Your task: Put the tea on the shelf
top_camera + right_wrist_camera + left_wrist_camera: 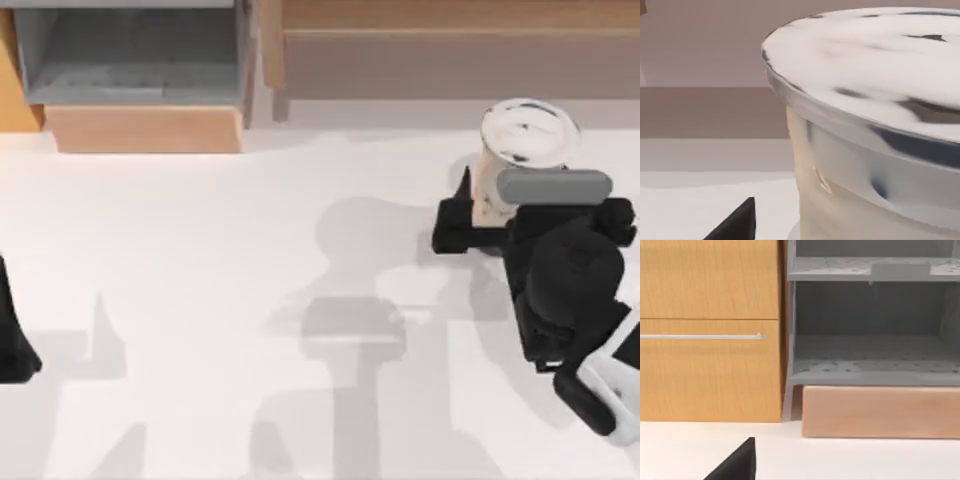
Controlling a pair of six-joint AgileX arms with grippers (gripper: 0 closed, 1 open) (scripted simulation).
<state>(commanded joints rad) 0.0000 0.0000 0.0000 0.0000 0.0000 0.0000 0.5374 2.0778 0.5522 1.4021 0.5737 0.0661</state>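
The tea [528,133], a clear cup of beige drink under a round white lid, stands upright at the table's right, just in front of the shelf [450,18]. The shelf is a long wooden ledge with a grey-brown front panel along the back edge. My right gripper [505,197] is open around the cup's body. One black finger [455,215] lies to the cup's left, while the wrist hides the other. In the right wrist view the tea [865,125] looms close, with a gap between it and the fingertip [737,224]. My left gripper [14,335] is parked, open, at the table's left edge.
A grey-lined box compartment [135,55] on a wooden base stands at the back left, and is also seen from the left wrist [870,355] beside a wooden drawer front [710,330]. A wooden side post [270,45] separates it from the shelf. White tabletop [250,300] spreads between the arms.
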